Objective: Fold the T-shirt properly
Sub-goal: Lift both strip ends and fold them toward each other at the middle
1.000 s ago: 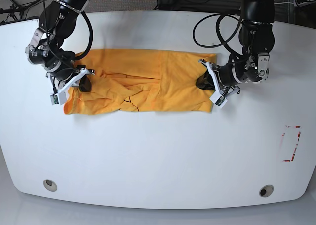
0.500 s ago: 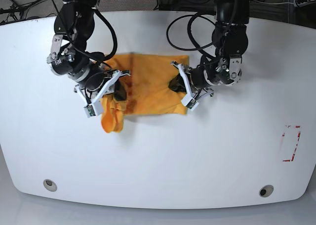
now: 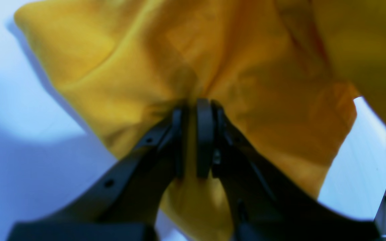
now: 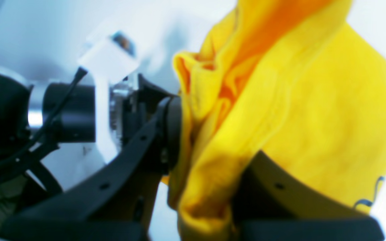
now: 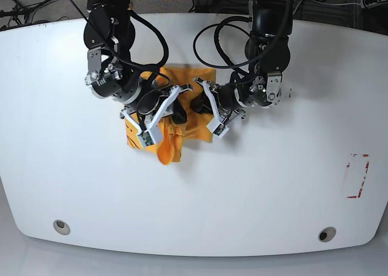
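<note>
Both arms are glossy black, built of rounded segments, with loose black cables looping beside them in the upper middle of the base view. Each wrist carries a white bracket and silver metal fittings. The left claw (image 3: 193, 140) and right claw (image 4: 209, 160) have matte black tapering fingers with small round screw holes.

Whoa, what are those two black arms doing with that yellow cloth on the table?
They are folding a T-shirt. Each arm has pinched one end of it: the left pincer is shut on a fold of fabric, and the right pincer grips a bunched handful. The two ends are now close together near the middle of the white table, so the shirt sits as a small crumpled bundle between them, part of it drooping toward the front.
</note>
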`<control>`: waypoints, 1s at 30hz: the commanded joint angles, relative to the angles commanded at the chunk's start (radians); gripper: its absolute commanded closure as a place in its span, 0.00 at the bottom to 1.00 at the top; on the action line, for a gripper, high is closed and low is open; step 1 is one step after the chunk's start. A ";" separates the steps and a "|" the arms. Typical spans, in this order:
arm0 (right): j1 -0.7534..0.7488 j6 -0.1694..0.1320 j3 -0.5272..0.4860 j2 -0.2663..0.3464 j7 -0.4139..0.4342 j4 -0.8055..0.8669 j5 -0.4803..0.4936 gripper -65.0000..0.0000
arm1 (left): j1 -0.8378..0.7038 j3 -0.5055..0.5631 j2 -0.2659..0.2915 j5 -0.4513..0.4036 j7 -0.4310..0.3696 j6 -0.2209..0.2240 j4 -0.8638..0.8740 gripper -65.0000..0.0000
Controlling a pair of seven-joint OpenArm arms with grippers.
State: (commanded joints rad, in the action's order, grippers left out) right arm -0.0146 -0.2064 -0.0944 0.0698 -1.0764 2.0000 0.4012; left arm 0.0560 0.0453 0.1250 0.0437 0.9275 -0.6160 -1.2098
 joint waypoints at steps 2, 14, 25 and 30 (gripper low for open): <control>0.000 0.000 -0.015 -0.002 0.002 -0.009 -0.041 1.00 | 0.000 0.000 0.000 0.000 0.000 0.000 0.000 0.94; 0.009 -0.003 -0.029 -0.064 0.086 -0.075 -0.307 0.40 | 0.002 -0.002 -0.002 0.002 0.000 -0.006 0.000 0.94; 0.031 -0.006 -0.080 -0.103 0.087 -0.026 -0.308 0.25 | 0.037 -0.003 0.000 0.018 -0.014 -0.009 0.000 0.93; 0.037 -0.009 -0.091 -0.107 0.089 0.005 -0.307 0.25 | 0.077 -0.003 -0.006 0.152 -0.014 -0.009 0.000 0.74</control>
State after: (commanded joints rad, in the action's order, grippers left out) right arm 0.0222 -0.2156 -0.1849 -0.0376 -0.9874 2.0046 0.0944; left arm 0.1327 0.0422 0.1189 0.1956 0.9137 -0.6252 -1.2098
